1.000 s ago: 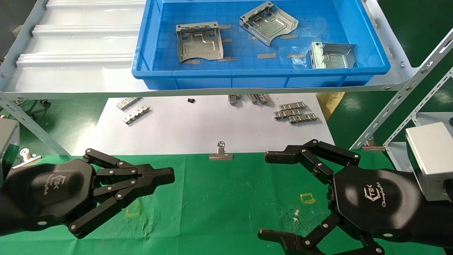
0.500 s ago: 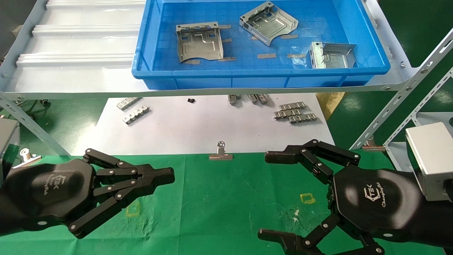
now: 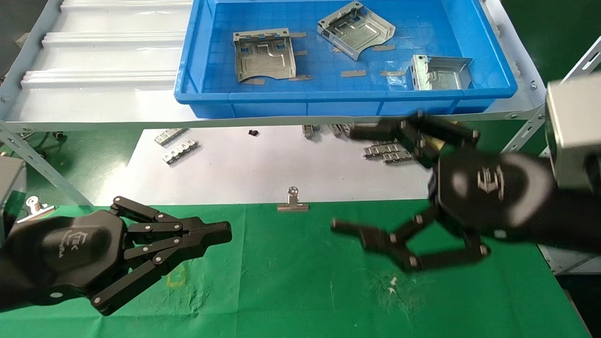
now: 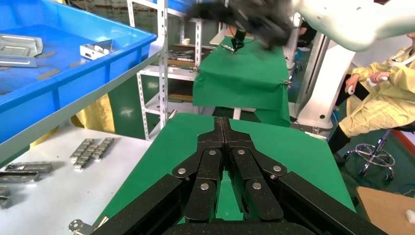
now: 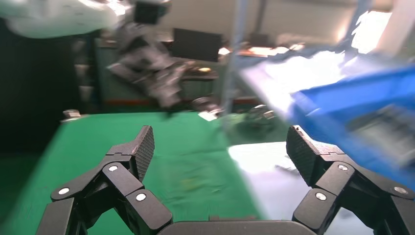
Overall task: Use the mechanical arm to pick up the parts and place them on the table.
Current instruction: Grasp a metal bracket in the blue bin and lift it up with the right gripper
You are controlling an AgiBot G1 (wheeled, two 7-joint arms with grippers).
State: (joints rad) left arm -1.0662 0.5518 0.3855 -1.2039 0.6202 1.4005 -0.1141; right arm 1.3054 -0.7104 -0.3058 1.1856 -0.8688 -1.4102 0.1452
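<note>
The right gripper (image 3: 347,180) has lifted off its low spot over the green table (image 3: 291,281) and swung forward and up since a moment ago, so its widely spread fingers now hang just short of the front wall of the blue bin (image 3: 328,105), with one finger near the shelf edge and the other over the cloth. That reads as the start of a reach for a part, and nothing has been picked up yet. Three stamped metal parts lie in the bin: one at the left (image 3: 265,56), one at the back centre (image 3: 355,29), and one at the right front corner (image 3: 439,72), which is the nearest to the open claw. The left gripper (image 3: 225,233) has not moved; it rests low over the table with its fingers pressed together and holding nothing. To get in, the right claw probably has to rise over the bin's front wall, and the grey shelf rail (image 3: 516,115) and slotted upright close beside its wrist leave little side room. The table below is largely free for setting a part down, apart from the binder clip (image 3: 293,202) at the edge of the white sheet (image 3: 263,173) and the parked left claw.
</note>
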